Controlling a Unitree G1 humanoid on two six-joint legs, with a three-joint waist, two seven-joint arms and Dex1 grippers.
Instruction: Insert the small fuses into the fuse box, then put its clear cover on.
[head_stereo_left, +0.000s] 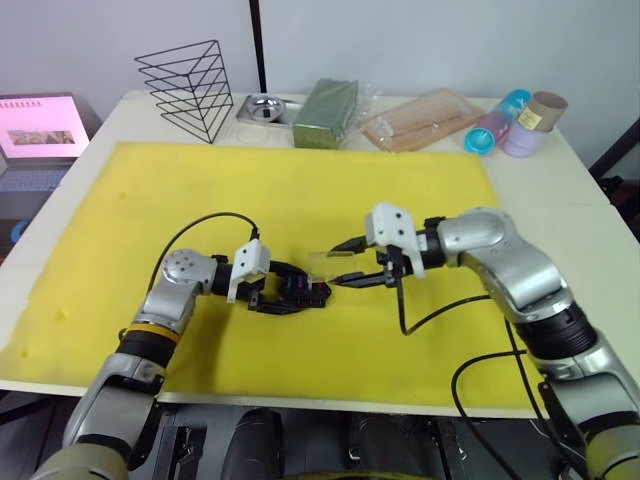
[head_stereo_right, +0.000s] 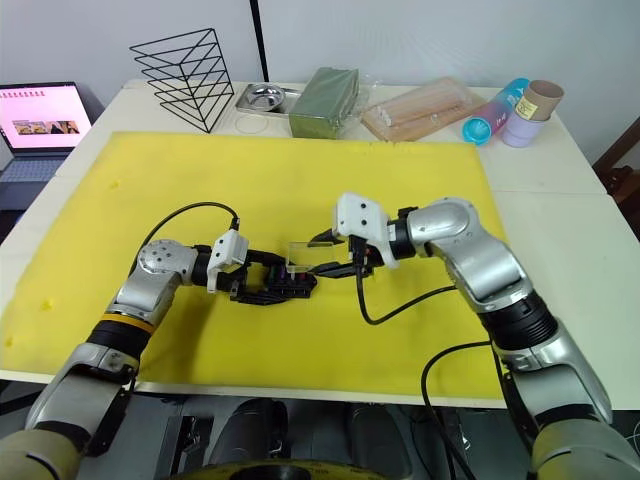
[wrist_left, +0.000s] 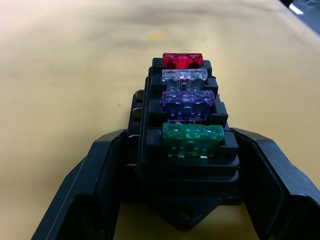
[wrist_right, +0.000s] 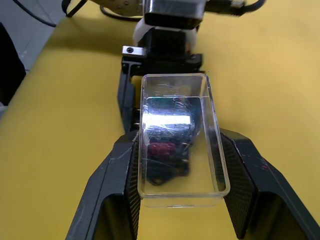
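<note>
The left gripper (head_stereo_left: 290, 292) lay low on the yellow mat (head_stereo_left: 300, 190), and its two black fingers (wrist_left: 95, 185) were clamped on the sides of the fuse box (wrist_left: 187, 165), one finger on each side. In the left wrist view the fuse box was upright on the mat with all four small fuses seated in a row in its top: the green fuse (wrist_left: 192, 137) nearest to the wrist, then the purple fuse (wrist_left: 188, 102), then the pale grey fuse (wrist_left: 184, 77), and the red fuse (wrist_left: 182, 60) at the far end. The right gripper (head_stereo_left: 350, 265) reached in from the other side and was closed on the clear cover (wrist_right: 180, 135); its fingers (wrist_right: 112, 185) pressed on the two long walls of the cover. In the right wrist view the cover was over the fuse box, and the red and green fuses were seen through its transparent bottom, but I could not tell if it touched the box or was seated on it. At the far edge of the tabletop (head_stereo_left: 560, 190) stood a black wire rack (head_stereo_left: 190, 85), a small metal dish (head_stereo_left: 263, 108), a dark-green block (head_stereo_left: 328, 110), a clear packet of wooden sticks (head_stereo_left: 420, 118) and some tubes (head_stereo_left: 515, 122).
</note>
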